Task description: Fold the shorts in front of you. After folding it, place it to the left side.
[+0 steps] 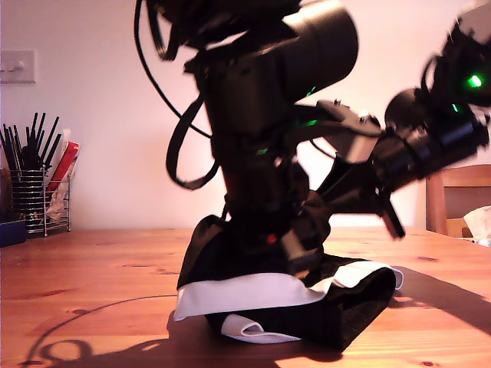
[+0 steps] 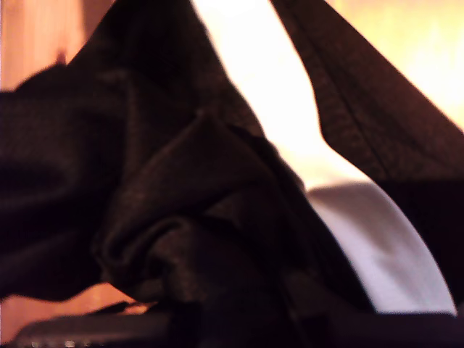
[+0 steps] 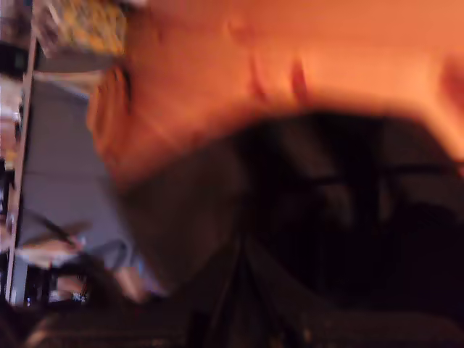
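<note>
The wooden table [image 1: 92, 268] is seen bearing the black shorts [image 1: 337, 310], bunched at its middle in the exterior view, white bands showing. Black fabric is seen bunched against my first gripper [image 2: 217, 319], apparently clamped on it; whether my second gripper is parted cannot be told through blur.

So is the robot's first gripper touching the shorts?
Touching. The first wrist view shows the black shorts bunched right at my first gripper, with no gap. The exterior view shows an arm pressed into the heap.
</note>
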Robot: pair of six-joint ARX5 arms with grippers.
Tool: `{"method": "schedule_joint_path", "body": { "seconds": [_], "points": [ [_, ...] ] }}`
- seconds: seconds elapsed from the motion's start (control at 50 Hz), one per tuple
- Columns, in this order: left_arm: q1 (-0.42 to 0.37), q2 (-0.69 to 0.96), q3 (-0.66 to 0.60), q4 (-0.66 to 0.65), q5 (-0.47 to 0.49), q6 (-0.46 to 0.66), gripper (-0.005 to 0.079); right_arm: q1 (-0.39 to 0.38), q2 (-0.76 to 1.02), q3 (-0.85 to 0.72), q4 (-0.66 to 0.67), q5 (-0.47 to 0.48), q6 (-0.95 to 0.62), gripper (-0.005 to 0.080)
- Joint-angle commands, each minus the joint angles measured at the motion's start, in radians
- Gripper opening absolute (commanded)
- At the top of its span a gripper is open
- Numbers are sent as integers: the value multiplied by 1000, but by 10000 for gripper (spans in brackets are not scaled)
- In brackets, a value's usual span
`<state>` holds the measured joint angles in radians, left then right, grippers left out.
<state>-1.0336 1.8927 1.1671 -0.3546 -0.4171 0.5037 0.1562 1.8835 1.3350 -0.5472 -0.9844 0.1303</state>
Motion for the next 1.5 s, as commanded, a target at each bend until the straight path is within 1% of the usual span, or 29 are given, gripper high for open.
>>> {"method": "schedule_joint_path", "body": {
  "seconds": [0.0,0.08,0.18,0.22,0.26,0.28,0.4,0.5,0.56,0.66,0.76,0.82,0.96,1.02,1.16,1.22,1.26,1.32,1.42,1.48],
  "points": [
    [-16,45,-70,-41,16,34,-19,-2,10,34,-43,0,-8,-12],
    [-35,45,-70,-42,15,89,-19,23,10,61,-57,1,-14,-12],
    [-59,45,-70,-50,16,108,-19,61,10,85,-65,5,-15,-12],
    [-67,45,-70,-54,19,134,-19,77,10,93,-66,13,-15,-12],
    [-73,45,-70,-54,26,134,-19,92,10,98,-63,32,-15,-12],
    [-76,45,-70,-54,27,175,-19,103,10,100,-61,44,-17,-12],
    [-88,45,-70,-59,36,212,-19,150,10,100,-37,123,-38,-12],
    [-89,45,-70,-66,37,219,-19,180,10,100,-11,156,-53,-12],
    [-89,45,-70,-66,32,219,-19,188,10,100,-16,195,-66,-12],
    [-89,45,-70,-66,11,224,-19,190,19,100,-90,280,-143,-12],
    [-82,45,-70,-66,-6,222,-19,189,37,100,-227,325,-238,-12],
    [-75,45,-70,-66,-10,222,-19,187,38,100,-292,347,-263,-12],
    [-45,45,-70,-63,-40,220,-19,187,36,100,-416,351,-270,-12],
    [-28,45,-70,-64,-59,218,-19,188,36,99,-468,375,-282,-12],
    [17,45,-70,-69,-86,176,-19,199,36,77,-503,424,-283,-12],
    [33,45,-70,-77,-89,156,-19,200,36,42,-489,438,-283,-12],
    [42,45,-69,-82,-89,145,-19,204,36,9,-456,450,-283,-12],
    [51,45,-69,-91,-88,120,-19,204,36,-62,-364,467,-245,-12],
    [52,45,-69,-94,-78,103,-19,204,36,-166,-150,473,-142,-12],
    [50,45,-69,-96,-66,98,-19,204,36,-203,-60,482,-104,-12]
  ]
}}
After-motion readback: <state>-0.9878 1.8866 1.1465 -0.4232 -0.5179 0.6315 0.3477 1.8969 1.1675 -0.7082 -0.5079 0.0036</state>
